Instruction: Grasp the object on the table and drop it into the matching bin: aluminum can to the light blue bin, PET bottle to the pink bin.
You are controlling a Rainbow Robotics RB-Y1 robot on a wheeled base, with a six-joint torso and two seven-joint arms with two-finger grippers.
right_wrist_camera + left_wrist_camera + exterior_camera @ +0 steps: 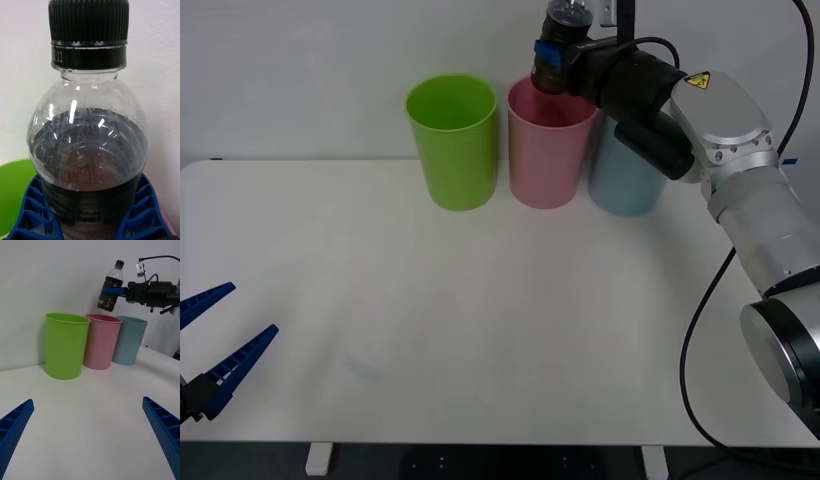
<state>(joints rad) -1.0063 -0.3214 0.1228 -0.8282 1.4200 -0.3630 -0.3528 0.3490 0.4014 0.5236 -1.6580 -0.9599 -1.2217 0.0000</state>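
My right gripper is shut on the PET bottle, a small clear bottle with a dark label and a black cap. It holds the bottle slightly tilted in the air just above the rim of the pink bin. Blue ribbed fingers clamp the bottle low on its body in the right wrist view. The left wrist view shows the bottle hanging over the pink bin, with the light blue bin beside it. My left gripper stays open, well above the table's left edge.
A lime green bin stands left of the pink one, and the light blue bin to its right, partly behind my right arm. All three line the far edge of the white table against a white wall.
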